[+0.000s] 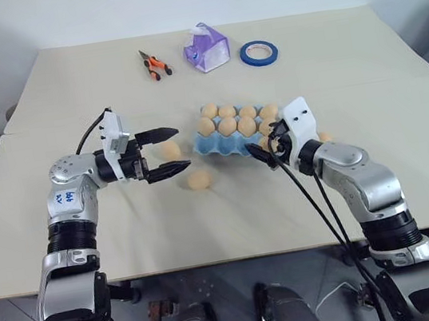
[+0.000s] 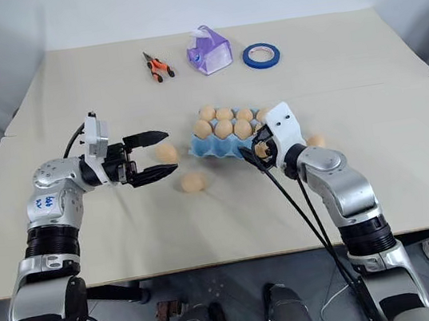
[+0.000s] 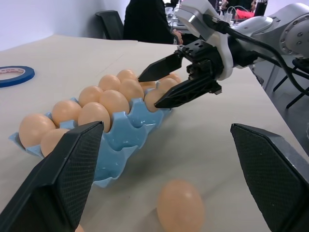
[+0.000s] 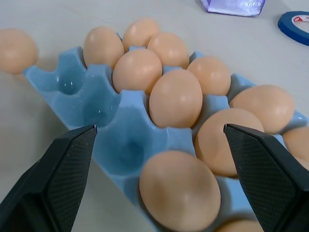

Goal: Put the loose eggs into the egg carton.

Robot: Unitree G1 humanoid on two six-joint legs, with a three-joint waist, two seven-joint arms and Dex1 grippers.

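The light blue egg carton lies mid-table with several tan eggs in its cups; a few cups on its near left side are bare. My right gripper is open at the carton's near right corner, its fingers either side of an egg that sits in a cup. My left gripper is open, pointing at the carton from the left, above the table. One loose egg lies under it, another just in front, a third behind my right arm.
Orange-handled pliers, a purple tissue pack and a blue tape roll lie along the table's far side. A person in dark clothing is beyond the table's right end.
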